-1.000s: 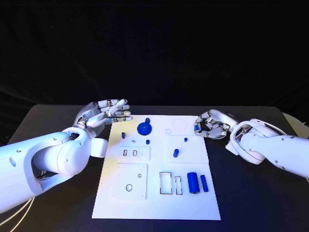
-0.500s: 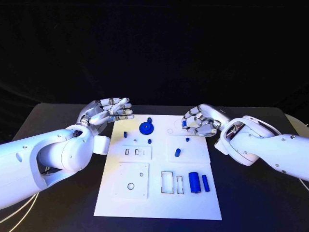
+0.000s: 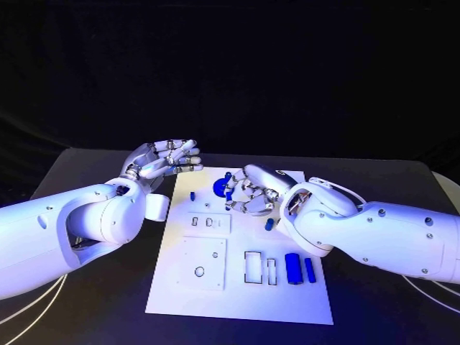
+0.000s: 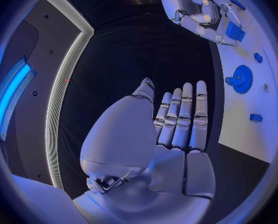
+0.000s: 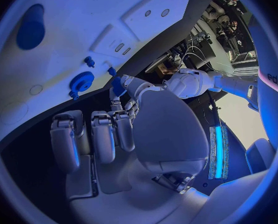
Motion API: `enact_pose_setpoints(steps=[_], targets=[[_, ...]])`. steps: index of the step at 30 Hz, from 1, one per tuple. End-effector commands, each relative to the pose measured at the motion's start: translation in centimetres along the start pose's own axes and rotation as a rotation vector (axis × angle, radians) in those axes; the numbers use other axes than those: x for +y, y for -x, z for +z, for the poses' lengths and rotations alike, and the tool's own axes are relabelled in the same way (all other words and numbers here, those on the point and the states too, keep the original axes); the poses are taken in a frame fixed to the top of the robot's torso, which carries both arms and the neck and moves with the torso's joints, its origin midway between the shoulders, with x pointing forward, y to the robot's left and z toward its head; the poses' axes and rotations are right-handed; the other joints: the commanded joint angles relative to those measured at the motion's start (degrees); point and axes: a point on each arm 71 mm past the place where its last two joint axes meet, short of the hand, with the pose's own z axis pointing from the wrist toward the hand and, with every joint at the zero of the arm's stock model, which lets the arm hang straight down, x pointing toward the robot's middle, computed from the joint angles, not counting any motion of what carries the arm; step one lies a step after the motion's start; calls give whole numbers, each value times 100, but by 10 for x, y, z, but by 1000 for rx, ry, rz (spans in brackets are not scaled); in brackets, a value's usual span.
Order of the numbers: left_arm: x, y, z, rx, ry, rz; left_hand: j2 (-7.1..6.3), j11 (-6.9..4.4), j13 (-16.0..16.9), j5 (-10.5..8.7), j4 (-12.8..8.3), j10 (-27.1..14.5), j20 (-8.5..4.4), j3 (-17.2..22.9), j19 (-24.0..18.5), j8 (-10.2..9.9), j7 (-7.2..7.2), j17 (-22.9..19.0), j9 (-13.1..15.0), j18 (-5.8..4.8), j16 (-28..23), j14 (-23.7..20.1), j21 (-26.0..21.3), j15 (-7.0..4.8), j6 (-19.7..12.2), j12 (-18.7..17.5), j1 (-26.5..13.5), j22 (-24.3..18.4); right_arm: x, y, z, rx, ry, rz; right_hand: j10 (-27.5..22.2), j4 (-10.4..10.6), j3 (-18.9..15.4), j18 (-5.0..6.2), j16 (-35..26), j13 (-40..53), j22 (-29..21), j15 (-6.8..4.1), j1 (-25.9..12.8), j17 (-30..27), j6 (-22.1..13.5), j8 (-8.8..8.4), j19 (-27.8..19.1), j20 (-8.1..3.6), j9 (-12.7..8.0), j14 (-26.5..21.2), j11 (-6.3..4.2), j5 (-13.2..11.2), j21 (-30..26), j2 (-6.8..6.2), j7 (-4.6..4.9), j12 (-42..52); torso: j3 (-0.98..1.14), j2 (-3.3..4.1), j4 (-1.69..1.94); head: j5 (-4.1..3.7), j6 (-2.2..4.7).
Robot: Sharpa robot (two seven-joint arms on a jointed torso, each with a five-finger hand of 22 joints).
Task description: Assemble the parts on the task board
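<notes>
The white task board (image 3: 189,287) lies in the middle of the black table. A blue gear (image 3: 221,188) stands near its far end, with a small blue peg (image 3: 192,195) to its left. My right hand (image 3: 249,191) hovers over the board just right of the gear and pinches a small blue part (image 5: 118,86) between thumb and fingertip. The left wrist view shows that hand (image 4: 198,7) with the part (image 4: 233,33) above the gear (image 4: 242,78). My left hand (image 3: 164,159) is raised beside the board's far left corner, fingers straight and holding nothing.
Two blue cylinders (image 3: 292,267) stand side by side near the board's right edge, next to empty rectangular slots (image 3: 253,266). Another blue peg (image 3: 269,224) sits mid-board by my right forearm. A white round object (image 3: 454,191) lies at the table's right edge.
My right hand has moved left across the board's far end to the gear, carrying the small blue part. The left hand has barely moved.
</notes>
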Motion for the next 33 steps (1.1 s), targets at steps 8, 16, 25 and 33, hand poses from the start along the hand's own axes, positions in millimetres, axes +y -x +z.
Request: enact_pose_setpoints(steps=[8,16,25,33], targets=[[-2,-5,0,29,-10,-15,9,1,7,-12,-2,23,25,26,27,-26,134,9,-6,85,-23,-23,-37,6,12,-33,52,-8,9,-38,12,66,5,-115,113,21,6,-82,13,918,1509,-41,-22,1402,-4,70,609,-43,138,583,-23,-9,26,45,-49,-29,0,4,5,68,-54],[-2,-4,0,27,-12,-14,11,0,7,-12,-2,28,25,28,28,-26,132,11,-6,85,-26,-23,-38,5,15,-35,56,-10,13,-52,13,102,13,-131,109,28,-7,-82,13,914,1509,-41,-46,1400,-11,75,609,-44,143,582,-21,-18,26,32,-48,-34,9,3,-8,93,-95],[-2,-4,0,28,-12,-15,11,0,7,-12,-2,28,25,28,28,-26,132,11,-6,85,-26,-23,-38,5,15,-35,56,-10,10,-57,15,121,3,-145,112,37,-18,-82,11,917,1509,-41,-71,1396,-15,82,609,-45,149,581,-22,-32,26,26,-49,-32,10,-1,-7,91,-121],[-2,-3,-1,27,-11,-14,11,0,7,-12,-2,28,25,28,28,-26,132,11,-6,85,-26,-23,-38,5,15,-35,56,-10,8,-58,16,130,-3,-155,105,49,-32,-82,10,908,1509,-41,-101,1391,-30,85,609,-46,154,581,-21,-48,26,14,-47,-41,10,1,-4,86,-121]])
